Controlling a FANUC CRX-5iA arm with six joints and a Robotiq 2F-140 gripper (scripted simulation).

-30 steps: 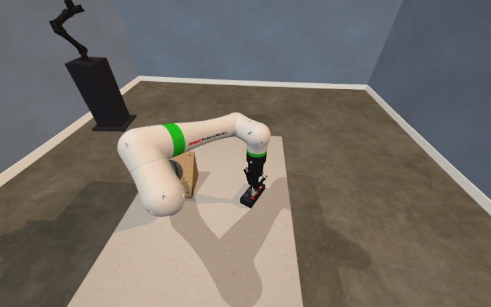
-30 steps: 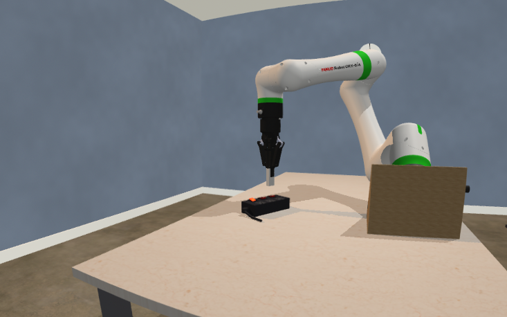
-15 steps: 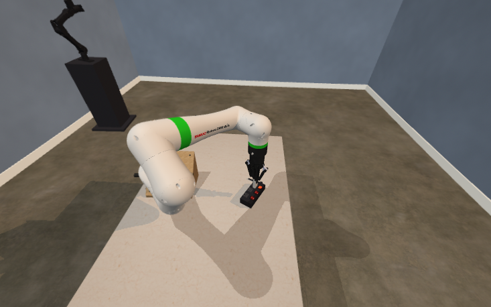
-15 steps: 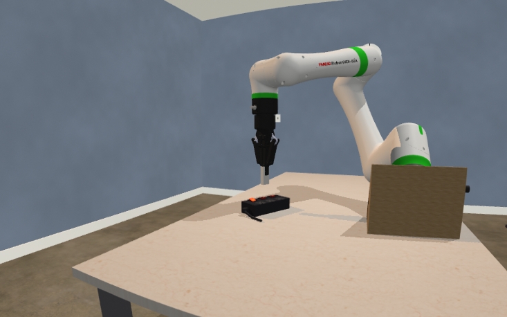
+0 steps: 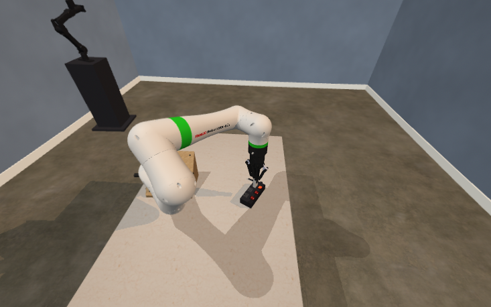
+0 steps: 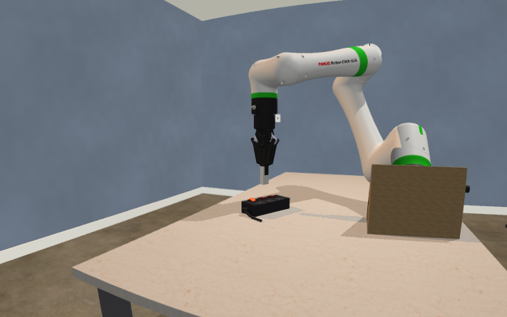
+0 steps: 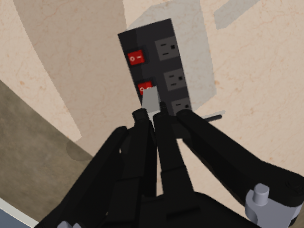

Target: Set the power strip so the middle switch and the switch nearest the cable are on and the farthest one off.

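Gripper (image 6: 263,173) fingers are closed with a small light grey stick between them, pointing straight down and hanging above the black power strip (image 6: 269,204) without touching it. Power strip lies face up on the beige table (image 6: 247,268), red switches (image 7: 136,57) showing, its cable stub (image 6: 254,216) at one end

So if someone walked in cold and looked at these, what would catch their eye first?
The big white arm with green bands, bent over the table, its shut hand poised just above a black power strip. Next, the strip's glowing red switches near mid-table. A brown box hides the arm's base, and a dark stand waits in the far corner.
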